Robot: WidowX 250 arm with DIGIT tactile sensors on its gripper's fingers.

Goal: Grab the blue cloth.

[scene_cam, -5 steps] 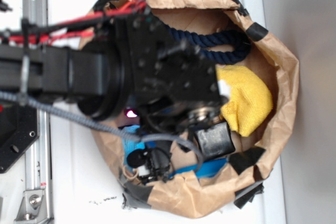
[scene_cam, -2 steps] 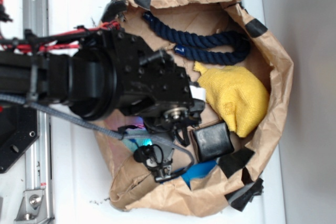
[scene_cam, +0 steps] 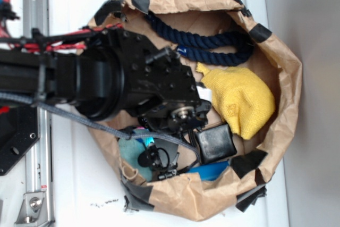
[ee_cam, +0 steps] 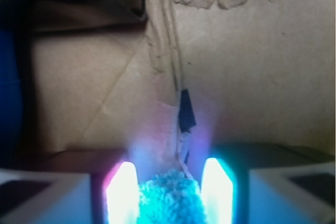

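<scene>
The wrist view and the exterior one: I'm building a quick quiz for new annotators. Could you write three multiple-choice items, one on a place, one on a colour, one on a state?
1. Where is the blue cloth in the wrist view?
A. Between the two fingers
B. On the rope
C. Outside the bag

2. What colour is the rope?
A. Red
B. Dark navy
C. White

3. How does the gripper stand?
A. Wide open over the bare bag floor
B. Out of view
C. Shut on the cloth

Answers: 1 A, the fuzzy teal knit fills the gap between the glowing fingers. 2 B, it loops dark navy along the paper bag wall above the yellow cloth. 3 C, both fingers flank the cloth closely.
</scene>
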